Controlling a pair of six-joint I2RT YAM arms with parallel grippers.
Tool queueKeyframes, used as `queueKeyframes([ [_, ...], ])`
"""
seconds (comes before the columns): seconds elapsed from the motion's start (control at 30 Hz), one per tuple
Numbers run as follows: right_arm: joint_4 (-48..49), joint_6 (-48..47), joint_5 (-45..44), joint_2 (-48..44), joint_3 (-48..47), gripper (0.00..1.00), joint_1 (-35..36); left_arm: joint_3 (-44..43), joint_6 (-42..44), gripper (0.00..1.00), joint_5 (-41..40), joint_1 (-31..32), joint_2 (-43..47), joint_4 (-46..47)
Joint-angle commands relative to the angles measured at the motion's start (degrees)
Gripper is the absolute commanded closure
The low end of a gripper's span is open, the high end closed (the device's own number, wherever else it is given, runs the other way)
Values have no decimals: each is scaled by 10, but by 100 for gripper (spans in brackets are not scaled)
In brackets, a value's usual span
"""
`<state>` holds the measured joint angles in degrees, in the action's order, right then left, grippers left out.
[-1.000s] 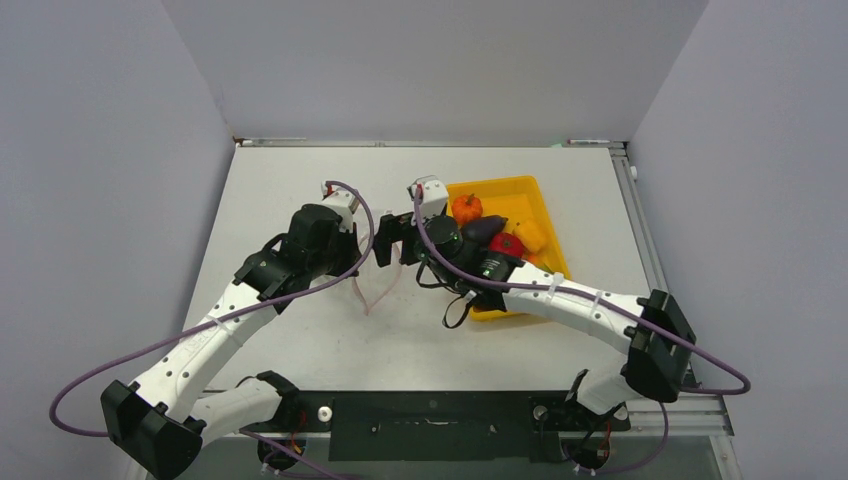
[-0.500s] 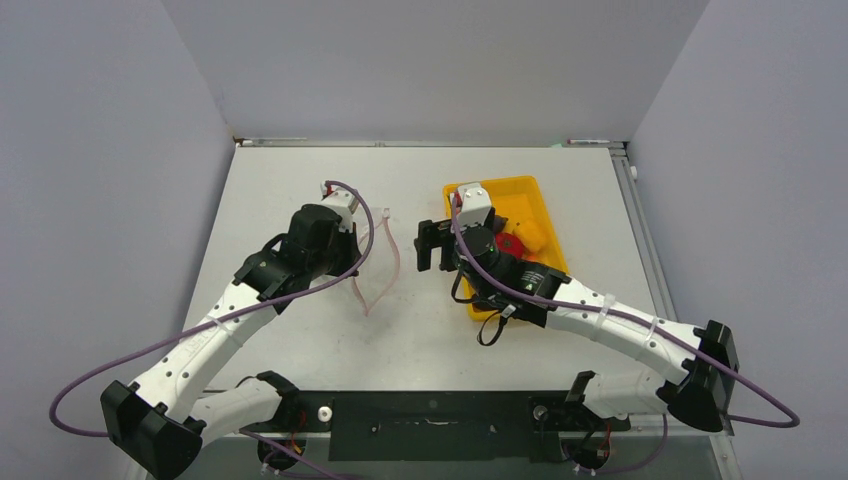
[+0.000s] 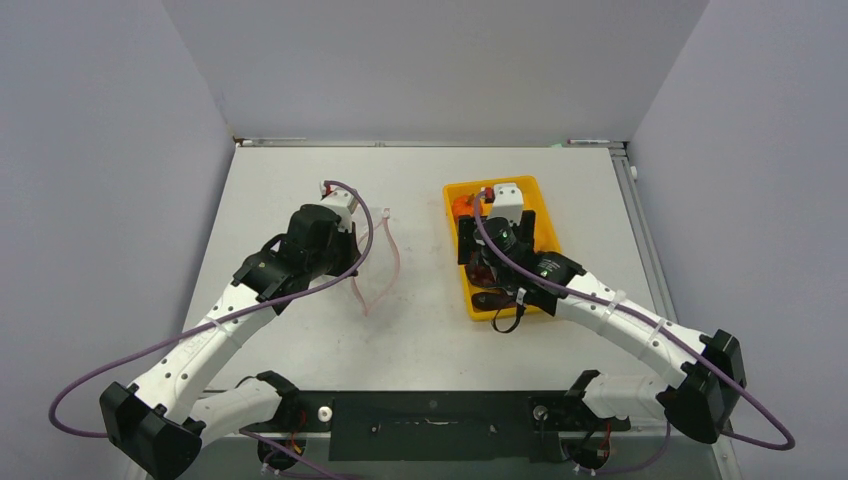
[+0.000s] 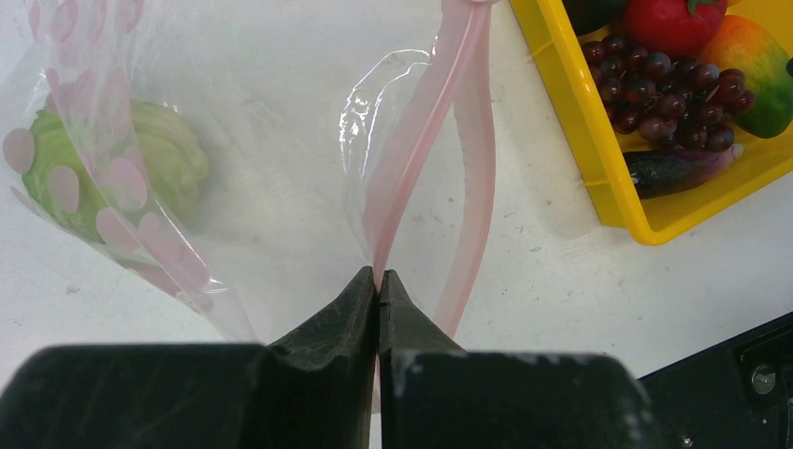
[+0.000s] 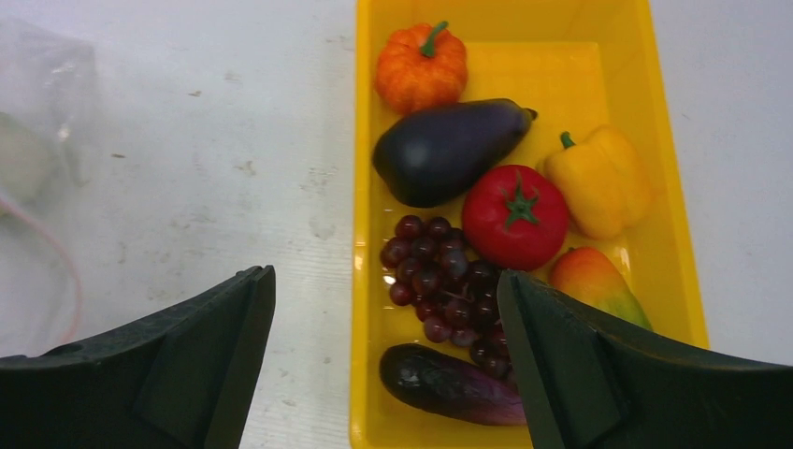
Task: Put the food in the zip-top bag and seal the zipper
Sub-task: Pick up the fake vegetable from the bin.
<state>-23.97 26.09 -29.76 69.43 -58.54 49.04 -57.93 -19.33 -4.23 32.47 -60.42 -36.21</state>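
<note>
Where the clear floppy zip-top bag with pinkish-red dots [image 4: 271,140] lies on the white bench [image 3: 300,180], left of the tray and apart from it, its mouth gapes. The left jaws are closed on the thin pinkish-red zipper strip [image 4: 411,140], pinching one side of it at their tips, while the other side bows away to the right. Inside the bag sits one pale green leafy toy vegetable [image 4: 159,159], seen through the plastic and the dots.

Right of the bag, the yellow rectangular plastic tray [image 5: 363,187] holds the rest of the food:
- an orange pumpkin [image 5: 421,67] at the far end
- a large dark purple eggplant [image 5: 444,150] just below it
- a red tomato [image 5: 514,217] touching the eggplant
- a yellow bell pepper [image 5: 598,182] at the right wall
- a dark red grape cluster [image 5: 439,285]
- an orange-and-green mango-like piece [image 5: 594,281]
- a smaller, slimmer purple eggplant [image 5: 444,383] at the near end

The right jaws hang spread wide above the tray and hold nothing.

From the top camera, the right arm [image 3: 600,310] covers most of the tray, and most of the pumpkin, some grapes and the slimmer eggplant show. The bag itself is almost invisible there, and only its pink strip can be traced. In the right wrist view, one finger hides part of the mango-like piece, and the bag is a blur at the left edge. The left wrist view cuts off the tray's far half.
</note>
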Motion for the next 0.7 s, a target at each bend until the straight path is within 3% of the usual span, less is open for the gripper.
queueKeyframes([
  [0.0, -19, 8, -5, -21, 20, 9, -38, -10, -7, 100, 5, -2, 10, 21],
  [0.43, 38, 29, 49, 40, 66, 0, -148, -12, -6, 100, 7, -2, 7, 19],
  [0.57, 61, 41, 80, 74, 72, 0, -178, -11, -6, 100, 7, -2, 5, 19],
  [0.67, 81, 45, 98, 93, 75, 7, -192, -12, -6, 100, 7, -2, 3, 19],
])
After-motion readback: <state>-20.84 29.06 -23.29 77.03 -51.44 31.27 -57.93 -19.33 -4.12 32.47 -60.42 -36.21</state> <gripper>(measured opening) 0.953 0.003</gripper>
